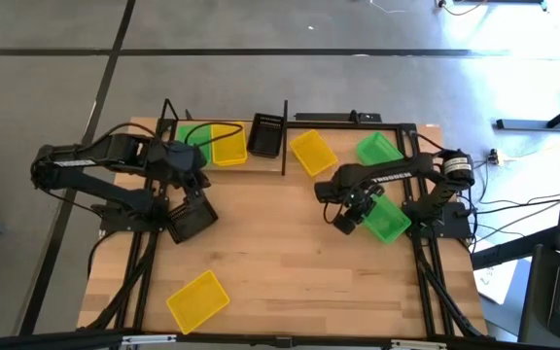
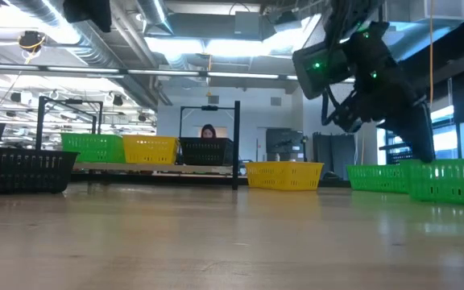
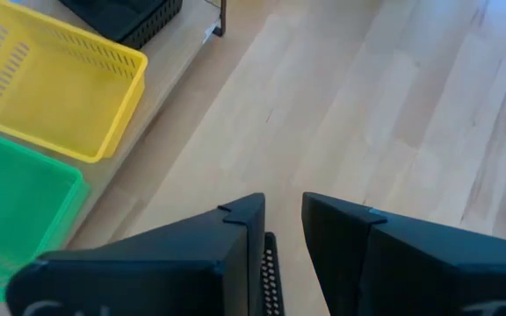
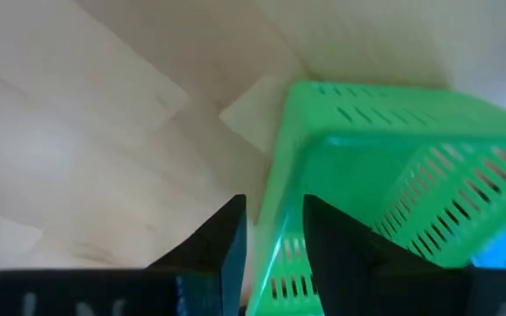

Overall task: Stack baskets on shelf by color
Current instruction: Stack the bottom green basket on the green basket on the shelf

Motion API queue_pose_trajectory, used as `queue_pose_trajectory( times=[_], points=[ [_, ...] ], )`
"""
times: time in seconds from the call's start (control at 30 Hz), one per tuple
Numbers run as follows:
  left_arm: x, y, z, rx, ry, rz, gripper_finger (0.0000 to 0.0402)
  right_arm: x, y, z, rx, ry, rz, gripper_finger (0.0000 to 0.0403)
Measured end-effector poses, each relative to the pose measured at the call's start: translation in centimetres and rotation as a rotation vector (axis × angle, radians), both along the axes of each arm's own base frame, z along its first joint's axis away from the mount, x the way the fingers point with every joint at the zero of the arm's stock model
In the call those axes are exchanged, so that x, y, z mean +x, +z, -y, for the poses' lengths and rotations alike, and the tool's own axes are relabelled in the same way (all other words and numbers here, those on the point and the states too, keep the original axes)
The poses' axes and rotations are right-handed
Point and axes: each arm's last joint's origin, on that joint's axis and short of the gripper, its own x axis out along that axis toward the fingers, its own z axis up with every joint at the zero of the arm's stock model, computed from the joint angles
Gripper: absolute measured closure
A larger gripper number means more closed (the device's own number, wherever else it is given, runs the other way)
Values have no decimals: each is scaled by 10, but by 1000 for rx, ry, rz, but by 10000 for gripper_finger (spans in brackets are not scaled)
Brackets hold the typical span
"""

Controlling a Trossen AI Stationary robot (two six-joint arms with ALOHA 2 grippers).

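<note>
My right pincer [image 4: 271, 241] is about to pinch the green basket [image 1: 387, 222] wall, right of the shelf [image 1: 261, 160]; I should lift level.

I see a pale wood table [image 1: 290, 262] with a smooth, faintly sheened grain. On it, the green basket [image 4: 393, 175] between my right gripper's [image 4: 275, 237] matt black fingers looks like thin glossy plastic, its walls slotted. The yellow basket [image 3: 55, 88] on the shelf [image 1: 261, 165] at the table's far edge is the same slick perforated plastic, and so is the black basket [image 1: 265, 136] beside it. The shelf's board is light wood; its posts are thin, dark, dull metal. My left gripper's [image 3: 281, 237] fingers are matt black, hard-looking plastic.
</note>
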Motion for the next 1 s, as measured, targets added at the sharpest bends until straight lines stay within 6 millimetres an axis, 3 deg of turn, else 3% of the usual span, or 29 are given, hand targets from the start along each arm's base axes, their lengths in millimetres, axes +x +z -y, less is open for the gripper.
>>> queue_pose_trajectory(
  times=[0.37, 0.53, 0.6, 0.73, 1.0],
  points=[
    [1, 1, 0, -2, 2, 20, 332, -11, -30, -1, 17, 63, 55, 298],
    [3, 3, 0, -2, 1, 40, 332, -2, -33, -1, 58, 111, 168, 381],
    [3, 3, 0, -2, 2, 40, 332, 1, -32, 0, 64, 169, 200, 391],
    [3, 3, 0, -2, 1, 40, 332, 14, -18, 1, 8, 387, 268, 399],
    [3, 3, 0, -2, 1, 40, 332, 53, 32, -11, 21, 974, 503, 401]
  ],
)
